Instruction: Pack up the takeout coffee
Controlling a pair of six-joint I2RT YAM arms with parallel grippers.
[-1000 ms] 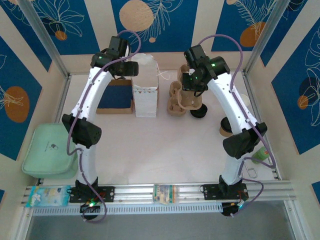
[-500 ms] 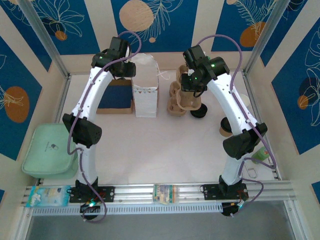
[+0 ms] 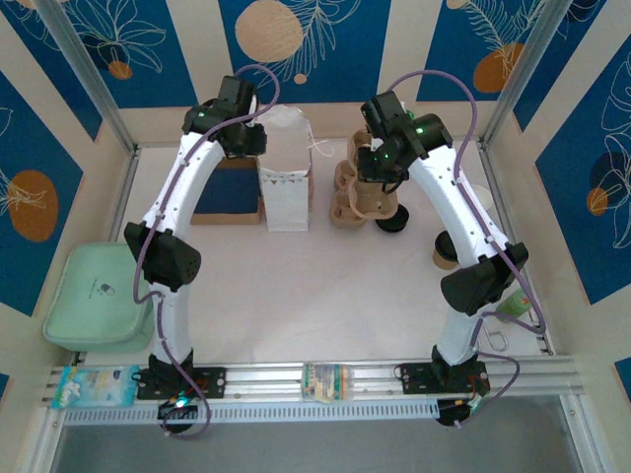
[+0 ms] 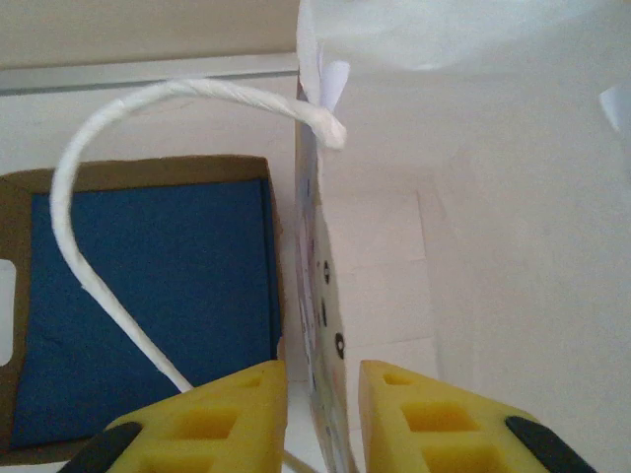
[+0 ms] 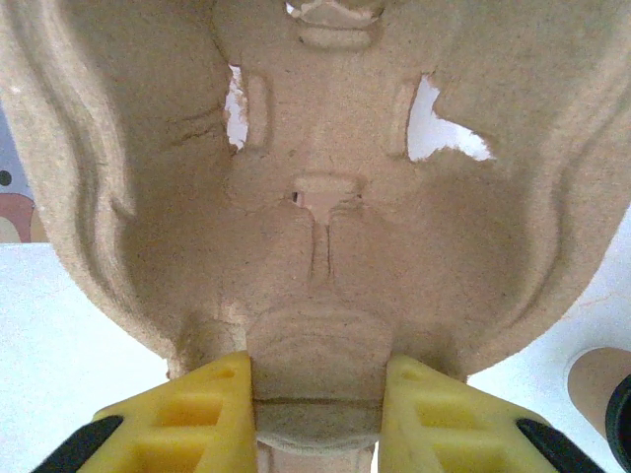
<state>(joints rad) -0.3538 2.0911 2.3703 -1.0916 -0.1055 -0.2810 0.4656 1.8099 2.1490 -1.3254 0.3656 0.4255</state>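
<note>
My right gripper [image 5: 317, 419] is shut on a tab of a brown pulp cup carrier [image 5: 325, 177], which hangs from it just right of the white paper bag [image 3: 286, 177]; the same gripper [image 3: 378, 166] and carrier [image 3: 353, 195] show from above. My left gripper [image 4: 323, 419] straddles the bag's left wall [image 4: 317, 296]. Its yellow fingers [image 4: 232, 414] stand close on either side, with a thin gap still showing. A low black-lidded cup [image 3: 392, 221], seemingly the takeout coffee, stands right of the carrier. A tan cup side [image 5: 595, 379] peeks in at the right wrist view's lower right.
A brown box with a blue inside [image 3: 229, 192] stands against the bag's left side, and the bag's white cord handle [image 4: 89, 266] loops over it. A tan cup [image 3: 444, 256] sits behind the right arm. A green tray [image 3: 94, 296] lies at the left edge.
My left gripper's jaws have narrowed around the bag's wall. My right gripper has kept the carrier almost still.
</note>
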